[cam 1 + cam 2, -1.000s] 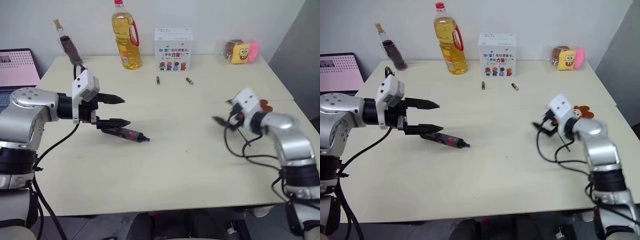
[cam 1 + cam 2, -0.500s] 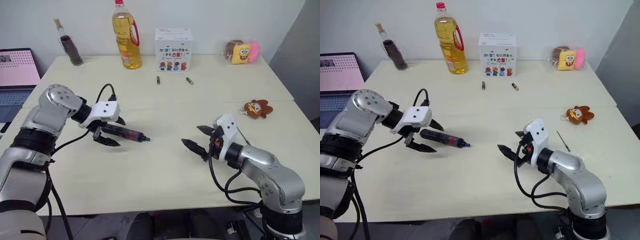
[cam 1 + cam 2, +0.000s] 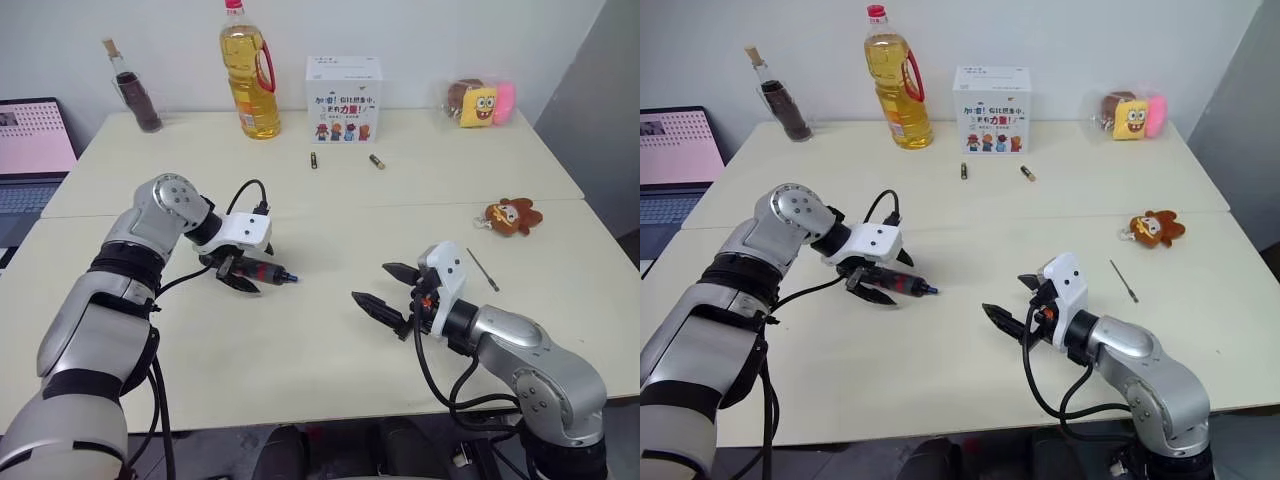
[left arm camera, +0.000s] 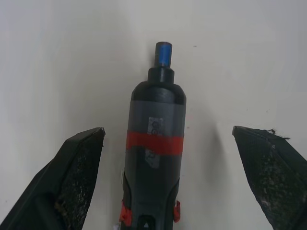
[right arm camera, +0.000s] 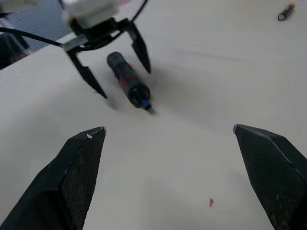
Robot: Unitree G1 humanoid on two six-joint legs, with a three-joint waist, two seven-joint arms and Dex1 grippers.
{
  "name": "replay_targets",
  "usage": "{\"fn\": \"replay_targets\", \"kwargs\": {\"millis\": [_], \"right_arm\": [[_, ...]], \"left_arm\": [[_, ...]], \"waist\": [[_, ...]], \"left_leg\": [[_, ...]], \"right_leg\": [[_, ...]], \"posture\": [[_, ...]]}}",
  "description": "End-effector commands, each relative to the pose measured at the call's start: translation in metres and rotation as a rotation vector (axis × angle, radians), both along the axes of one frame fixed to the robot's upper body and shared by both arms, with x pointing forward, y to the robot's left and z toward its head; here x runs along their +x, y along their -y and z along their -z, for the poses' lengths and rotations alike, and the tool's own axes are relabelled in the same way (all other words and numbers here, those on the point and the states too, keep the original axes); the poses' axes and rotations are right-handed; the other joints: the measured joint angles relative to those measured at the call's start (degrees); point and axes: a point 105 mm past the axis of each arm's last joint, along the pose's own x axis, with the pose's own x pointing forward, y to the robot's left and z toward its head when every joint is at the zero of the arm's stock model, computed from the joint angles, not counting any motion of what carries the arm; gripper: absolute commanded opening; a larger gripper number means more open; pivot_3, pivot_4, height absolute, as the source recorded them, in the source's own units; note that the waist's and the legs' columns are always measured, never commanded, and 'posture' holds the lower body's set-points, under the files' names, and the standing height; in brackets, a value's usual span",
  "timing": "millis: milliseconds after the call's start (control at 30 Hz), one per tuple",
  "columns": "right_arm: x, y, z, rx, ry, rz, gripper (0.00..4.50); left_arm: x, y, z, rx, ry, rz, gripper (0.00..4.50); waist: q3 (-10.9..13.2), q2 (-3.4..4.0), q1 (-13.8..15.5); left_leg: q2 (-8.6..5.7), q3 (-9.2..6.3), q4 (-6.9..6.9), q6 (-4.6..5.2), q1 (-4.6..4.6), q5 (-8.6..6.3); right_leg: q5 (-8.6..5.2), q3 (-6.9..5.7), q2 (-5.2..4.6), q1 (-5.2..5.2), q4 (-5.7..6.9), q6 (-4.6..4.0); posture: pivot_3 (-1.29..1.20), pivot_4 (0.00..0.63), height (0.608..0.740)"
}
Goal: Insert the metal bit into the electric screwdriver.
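Fingers of the left gripper [image 4: 168,177] straddle the electric screwdriver [image 4: 154,148], apart, mid-desk. Centre on the barrel behind its red band, then close. Right gripper [image 3: 1012,302] is spread, empty; the metal bit [image 3: 1124,281] lies near the desk's right edge.

A cream table [image 3: 970,390] bearing the electric screwdriver [image 3: 892,284], the metal bit [image 3: 1124,281], two batteries [image 3: 964,171], a bottle [image 3: 898,80], a box [image 3: 991,96] and plush toys [image 3: 1156,228]
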Motion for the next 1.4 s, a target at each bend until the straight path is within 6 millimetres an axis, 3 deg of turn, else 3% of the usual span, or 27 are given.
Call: {"fn": "replay_targets", "kwargs": {"millis": [33,267,900,1133,1400], "right_arm": [[-0.014,-0.007,-0.019,0.003,0.101,-0.128,4.49],[-0.010,0.001,-0.011,-0.112,0.155,-0.180,4.49],[-0.006,0.003,-0.004,-0.100,0.159,-0.154,4.49],[-0.005,0.004,-0.003,-0.096,0.149,-0.140,4.49],[-0.005,0.001,-0.002,-0.081,0.144,-0.131,4.49]], "left_arm": [[0.008,0.000,-0.005,0.037,0.054,-0.004,4.50],[0.017,0.002,0.004,0.051,0.104,-0.045,4.50],[0.010,0.012,0.018,0.073,0.058,0.005,4.50],[0.008,0.027,0.021,0.114,0.064,0.067,4.50],[0.009,0.021,0.026,0.218,0.088,0.072,4.50]], "waist": [[0.0,0.00,0.0],[0.0,-0.03,0.0],[0.0,-0.04,0.2],[0.0,-0.06,0.5],[0.0,-0.05,0.4]], "left_leg": [[0.00,0.00,0.00,0.00,0.00,0.00],[-0.01,0.00,0.00,0.00,-0.01,0.00],[-0.01,-0.01,0.04,0.00,0.00,0.00],[-0.05,-0.01,0.06,0.00,0.02,0.00],[-0.04,-0.01,0.06,0.00,0.06,0.00]], "right_leg": [[0.00,-0.01,0.00,0.00,0.00,0.00],[0.00,-0.02,0.00,0.00,0.00,0.00],[0.00,-0.05,-0.02,0.04,0.02,0.00],[0.00,-0.05,-0.06,0.08,0.02,0.00],[0.00,0.00,-0.06,0.09,0.03,0.00]], "posture": [[0.00,0.150,0.740],[0.00,0.150,0.740],[0.00,0.150,0.740],[0.00,0.150,0.740],[0.00,0.150,0.740]]}}
